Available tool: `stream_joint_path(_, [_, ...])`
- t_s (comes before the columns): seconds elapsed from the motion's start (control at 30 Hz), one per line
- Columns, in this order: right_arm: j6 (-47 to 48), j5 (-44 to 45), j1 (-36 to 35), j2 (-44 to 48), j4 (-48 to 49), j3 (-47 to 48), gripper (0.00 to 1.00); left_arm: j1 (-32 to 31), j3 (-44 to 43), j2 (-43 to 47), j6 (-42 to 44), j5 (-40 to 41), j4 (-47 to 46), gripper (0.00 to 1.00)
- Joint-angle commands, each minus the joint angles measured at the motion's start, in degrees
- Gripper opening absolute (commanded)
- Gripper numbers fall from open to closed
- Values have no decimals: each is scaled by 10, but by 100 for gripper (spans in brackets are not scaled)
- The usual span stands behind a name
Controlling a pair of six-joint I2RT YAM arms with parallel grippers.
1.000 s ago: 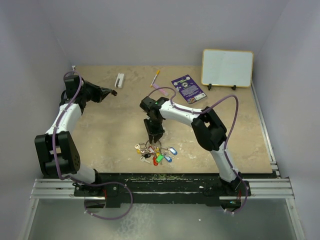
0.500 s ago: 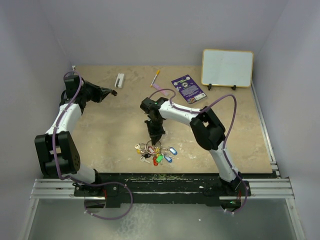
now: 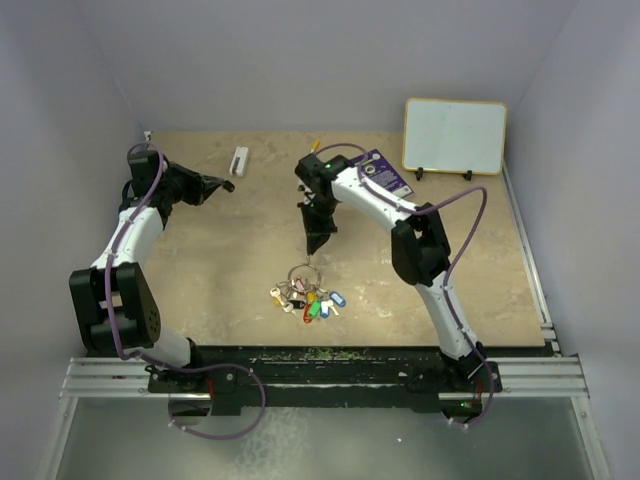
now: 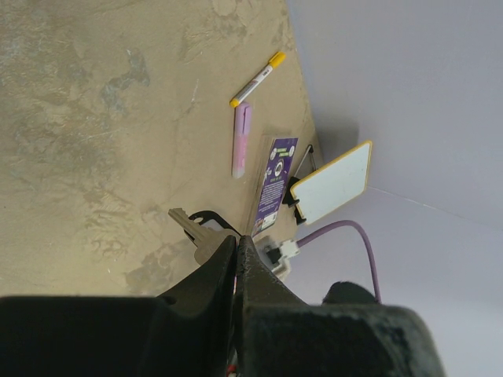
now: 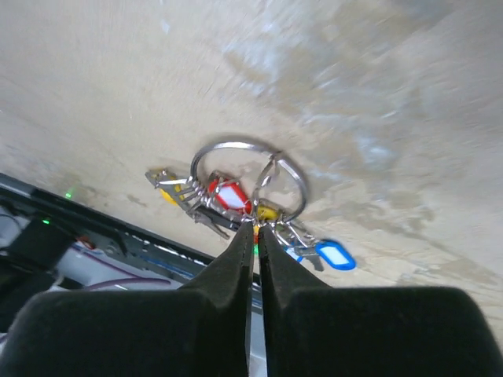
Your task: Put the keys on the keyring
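Silvery keyring [image 5: 233,144], pinched in the right tool [image 5: 257,228], trails keys [image 3: 305,300] toward the near edge (left tool [image 4: 237,239] grips a lone key [image 4: 189,224]).

On the tan table [image 3: 220,260] the keys [image 3: 305,300] are heaped just nearward of the right pincer [image 3: 316,246]. Beyond it a purple card [image 3: 378,178], a marker [image 4: 257,79] and a whiteboard [image 3: 455,136] are set, and a white block [image 3: 240,160] to its left.
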State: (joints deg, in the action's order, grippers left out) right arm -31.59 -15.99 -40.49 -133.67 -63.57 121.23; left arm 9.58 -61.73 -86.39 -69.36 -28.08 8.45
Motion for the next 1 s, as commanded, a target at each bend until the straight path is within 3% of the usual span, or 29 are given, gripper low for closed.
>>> stream_joint_path(0.0, [-2,-56,55,19,7,28,5,-1,-20,7,6,-5,-15,4])
stream_joint_path(0.1, [-16,-117,83,20,51,33,0,-1,-18,8,6,-6,-15,4])
stream_joint_path(0.2, [-14,-97,86,8,39,61,0,-3,-17,8,6,-6,-16,4])
stream_joint_path(0.37, [-6,-27,65,27,38,12,0,-6,-18,5,6,-8,-18,4])
stream_joint_path(0.53, [-45,36,25,55,51,-42,16,-5,-20,-2,5,-11,-19,4])
stream_joint_path(0.67, [-83,90,13,87,91,-93,38,-11,-29,-7,11,-9,-15,4])
stream_joint_path(0.97, [-111,166,9,73,111,-90,43,-34,-33,-8,15,-3,-14,4])
